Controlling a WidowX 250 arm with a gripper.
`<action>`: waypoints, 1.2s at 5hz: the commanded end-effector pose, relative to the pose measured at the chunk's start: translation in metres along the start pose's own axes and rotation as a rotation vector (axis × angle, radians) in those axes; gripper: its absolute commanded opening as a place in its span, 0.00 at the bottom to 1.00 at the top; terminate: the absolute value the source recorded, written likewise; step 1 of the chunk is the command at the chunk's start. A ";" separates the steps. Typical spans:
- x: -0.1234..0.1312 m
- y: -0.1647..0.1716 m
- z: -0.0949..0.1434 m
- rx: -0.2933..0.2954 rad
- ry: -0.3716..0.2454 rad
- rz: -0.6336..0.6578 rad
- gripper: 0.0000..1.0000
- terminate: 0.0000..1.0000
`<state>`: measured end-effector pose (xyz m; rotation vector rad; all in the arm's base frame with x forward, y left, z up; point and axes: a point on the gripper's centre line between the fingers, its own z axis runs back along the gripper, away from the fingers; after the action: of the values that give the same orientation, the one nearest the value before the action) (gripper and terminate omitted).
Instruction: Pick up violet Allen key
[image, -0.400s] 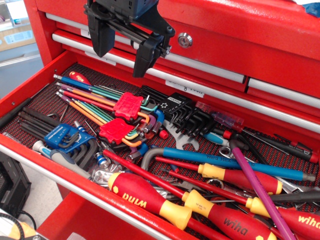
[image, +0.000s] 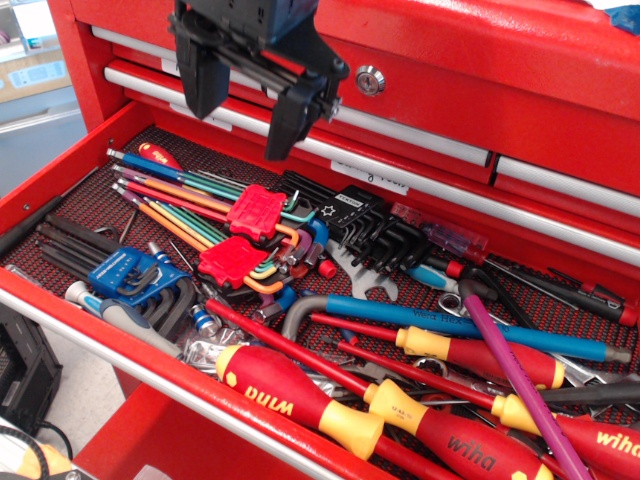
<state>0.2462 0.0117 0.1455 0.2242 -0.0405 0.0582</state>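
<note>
Gripper (image: 240, 105) high over the drawer's back left, violet Allen key (image: 520, 385) far off at the right.

I see my fingers spread wide with nothing between them, hanging above the rainbow key sets (image: 215, 215) in their red holders. The violet Allen key lies slanted across the red-and-yellow screwdrivers (image: 470, 360) and the grey key with the blue sleeve (image: 450, 322), its bent end up near the black hex keys (image: 375, 235), its long shaft running off the bottom edge.

red drawer (image: 60, 190) | rainbow key sets (image: 250, 215) | blue-sleeved grey key (image: 450, 325) | red-yellow screwdrivers (image: 300, 395)
</note>
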 end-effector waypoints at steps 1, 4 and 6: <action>0.006 -0.075 0.018 -0.038 0.058 0.283 1.00 0.00; -0.003 -0.182 -0.031 -0.135 -0.004 0.503 1.00 0.00; 0.007 -0.193 -0.061 -0.179 0.009 0.495 1.00 0.00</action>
<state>0.2603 -0.1632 0.0283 0.0406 -0.0597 0.5680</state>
